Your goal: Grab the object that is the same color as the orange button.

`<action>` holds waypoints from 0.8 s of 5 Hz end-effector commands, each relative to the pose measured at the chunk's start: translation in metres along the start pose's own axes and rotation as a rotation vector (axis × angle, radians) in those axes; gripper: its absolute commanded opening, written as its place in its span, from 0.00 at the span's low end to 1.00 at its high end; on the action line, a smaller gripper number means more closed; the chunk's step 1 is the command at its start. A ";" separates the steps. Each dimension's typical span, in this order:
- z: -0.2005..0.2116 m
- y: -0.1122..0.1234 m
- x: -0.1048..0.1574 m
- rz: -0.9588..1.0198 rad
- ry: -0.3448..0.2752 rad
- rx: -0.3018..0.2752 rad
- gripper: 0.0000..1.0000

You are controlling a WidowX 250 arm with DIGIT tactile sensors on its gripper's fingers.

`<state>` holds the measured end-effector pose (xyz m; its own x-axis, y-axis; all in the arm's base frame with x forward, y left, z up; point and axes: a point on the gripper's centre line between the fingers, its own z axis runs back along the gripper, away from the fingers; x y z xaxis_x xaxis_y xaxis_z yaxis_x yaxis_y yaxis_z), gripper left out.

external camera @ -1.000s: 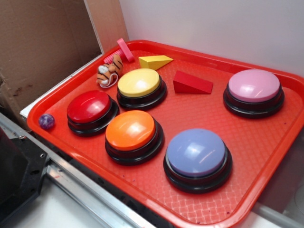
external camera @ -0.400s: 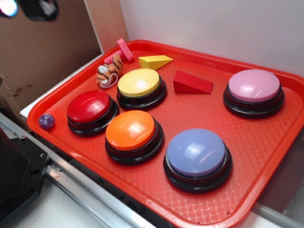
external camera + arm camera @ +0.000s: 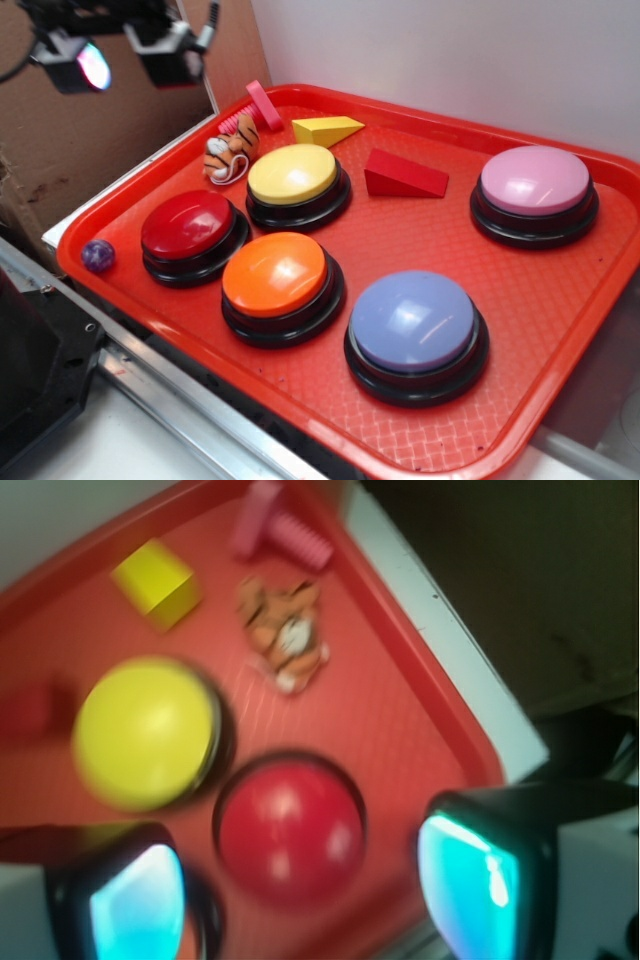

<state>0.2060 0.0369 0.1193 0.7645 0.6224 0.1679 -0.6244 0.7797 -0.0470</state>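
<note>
Crowded red tray [image 3: 560, 300] with the plush tiger [image 3: 228, 152] hemmed in at its upper-left corner.

The tiger lies just beside the tray's raised left rim, with the pink ribbed piece [image 3: 255, 108] close behind it toward the frame top and the yellow button [image 3: 297, 183] close to its right. The red button [image 3: 192, 234] sits below it with a strip of bare tray between. Open air lies above the tiger; the gripper [image 3: 128, 55] hangs at the upper left of the frame, its two fingers spread, beyond the tray edge. The yellow wedge [image 3: 326, 129] stands further right.
</note>
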 end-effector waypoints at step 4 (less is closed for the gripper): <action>-0.108 -0.015 0.078 0.313 -0.126 -0.044 1.00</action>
<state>0.2854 0.0681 0.0113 0.5292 0.8201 0.2175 -0.8204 0.5600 -0.1155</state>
